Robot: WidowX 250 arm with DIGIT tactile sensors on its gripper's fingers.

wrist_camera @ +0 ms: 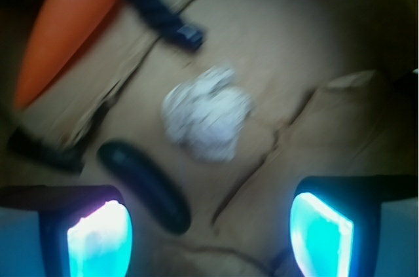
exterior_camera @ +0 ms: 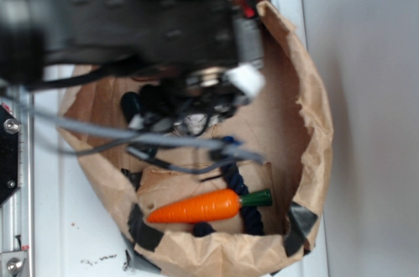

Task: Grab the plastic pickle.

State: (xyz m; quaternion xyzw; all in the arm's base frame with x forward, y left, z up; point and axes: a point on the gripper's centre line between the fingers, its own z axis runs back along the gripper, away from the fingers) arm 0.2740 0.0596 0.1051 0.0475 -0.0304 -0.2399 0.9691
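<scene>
In the wrist view we see our gripper (wrist_camera: 209, 231) nearest, its two glowing pads spread wide apart with nothing between them, one pad (wrist_camera: 101, 238) low at the left and the other low at the right. Just beyond the left pad lies the pickle (wrist_camera: 144, 186), dark green and glossy, slanting across the brown paper floor and free of both pads. A little farther on sits a crumpled white ball (wrist_camera: 208, 113), close to the pickle but not touching it. Past that we see the end of a dark rope (wrist_camera: 160, 12), and beside it the orange carrot (wrist_camera: 65, 28) at the upper left. From the exterior view, our arm (exterior_camera: 131, 21) hangs blurred over a paper bag (exterior_camera: 308, 113) with rolled-down sides, the carrot and rope lying at its near end.
</scene>
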